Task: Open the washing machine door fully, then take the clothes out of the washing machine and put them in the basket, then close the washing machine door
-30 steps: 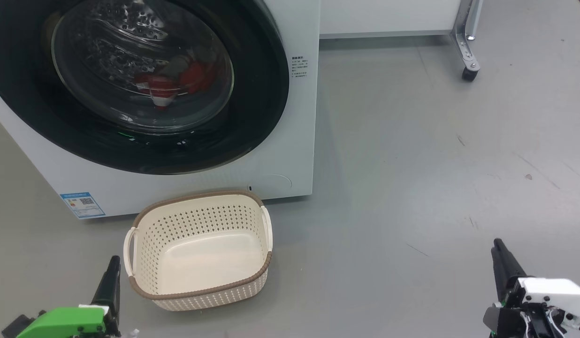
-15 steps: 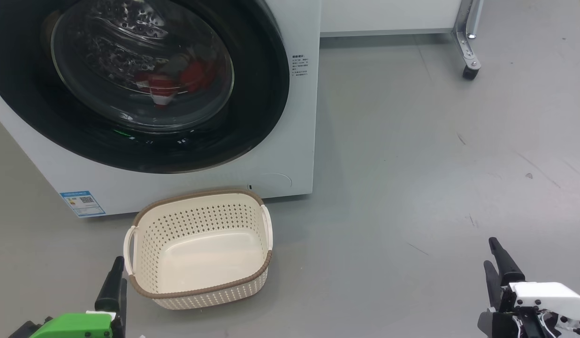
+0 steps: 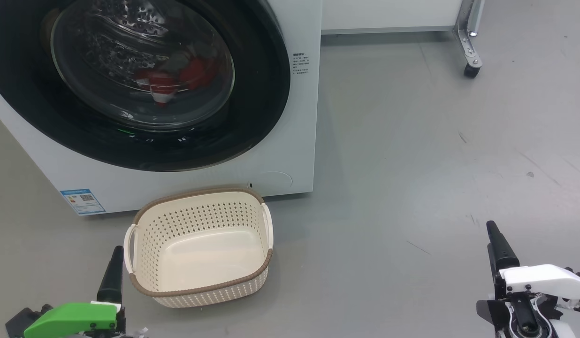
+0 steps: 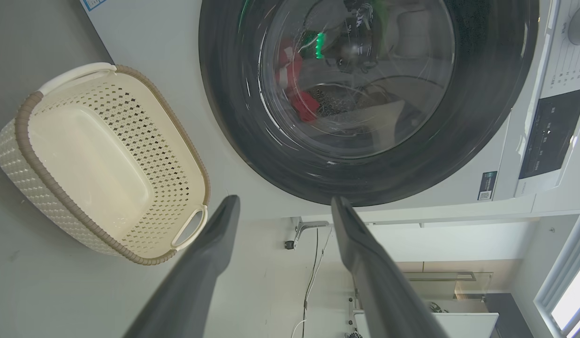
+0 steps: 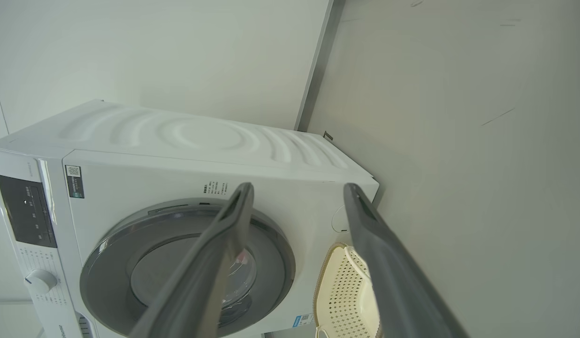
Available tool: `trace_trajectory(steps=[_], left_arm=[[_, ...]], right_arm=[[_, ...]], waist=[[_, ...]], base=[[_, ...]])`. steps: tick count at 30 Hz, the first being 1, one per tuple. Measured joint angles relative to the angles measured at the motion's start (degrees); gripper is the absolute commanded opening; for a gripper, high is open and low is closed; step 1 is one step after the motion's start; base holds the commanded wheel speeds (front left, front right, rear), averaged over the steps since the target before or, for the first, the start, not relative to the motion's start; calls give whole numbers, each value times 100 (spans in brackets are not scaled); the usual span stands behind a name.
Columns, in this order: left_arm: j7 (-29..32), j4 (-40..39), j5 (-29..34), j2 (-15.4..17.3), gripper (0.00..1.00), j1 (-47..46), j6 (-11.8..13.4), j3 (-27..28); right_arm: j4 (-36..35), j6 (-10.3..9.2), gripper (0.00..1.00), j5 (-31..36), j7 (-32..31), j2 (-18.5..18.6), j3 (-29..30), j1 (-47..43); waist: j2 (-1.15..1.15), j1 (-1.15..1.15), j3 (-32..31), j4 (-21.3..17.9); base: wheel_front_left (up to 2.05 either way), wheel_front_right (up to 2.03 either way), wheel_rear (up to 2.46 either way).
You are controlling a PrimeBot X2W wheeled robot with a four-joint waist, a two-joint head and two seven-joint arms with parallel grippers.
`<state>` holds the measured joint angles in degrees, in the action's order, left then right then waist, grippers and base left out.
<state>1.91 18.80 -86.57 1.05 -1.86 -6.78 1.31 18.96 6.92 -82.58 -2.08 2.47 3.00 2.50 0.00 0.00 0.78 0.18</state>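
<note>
The white washing machine [image 3: 294,155] stands at the upper left, and its door [image 3: 262,94], with a glossy black rim, is shut. Red clothes [image 3: 177,77] with white trim lie in the drum behind the glass [image 4: 304,101]. The cream basket [image 3: 144,291] sits empty on the floor just in front of the machine. My left gripper [image 3: 115,265] is low beside the basket's left handle; in the left wrist view it [image 4: 285,204] is open and holds nothing. My right gripper [image 3: 496,249] is far to the right over bare floor; in the right wrist view it [image 5: 299,190] is open and empty.
Grey floor [image 3: 412,164] spreads to the right of the machine. A metal leg on a black caster [image 3: 470,69] stands at the back right under a white unit. The machine's control panel [image 4: 548,136] and dial are at its top.
The right gripper's fingers have spread apart and it has risen a little in the head view. The left gripper has barely shifted. The door, clothes and basket stay as they were.
</note>
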Motion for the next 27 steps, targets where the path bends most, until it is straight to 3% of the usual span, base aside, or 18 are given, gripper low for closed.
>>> trace_trajectory(steps=[14,27], left_arm=[[-333,62,871,266,100,-138,0,-353],[-555,89,2058,434,100,-204,-7,-471]], right_arm=[[146,-2,100,1045,314,218,-394,259],[281,-155,100,2053,550,365,-742,475]], waist=[[0,0,24,17],[0,0,27,36]], base=[[0,0,0],[0,0,0]])
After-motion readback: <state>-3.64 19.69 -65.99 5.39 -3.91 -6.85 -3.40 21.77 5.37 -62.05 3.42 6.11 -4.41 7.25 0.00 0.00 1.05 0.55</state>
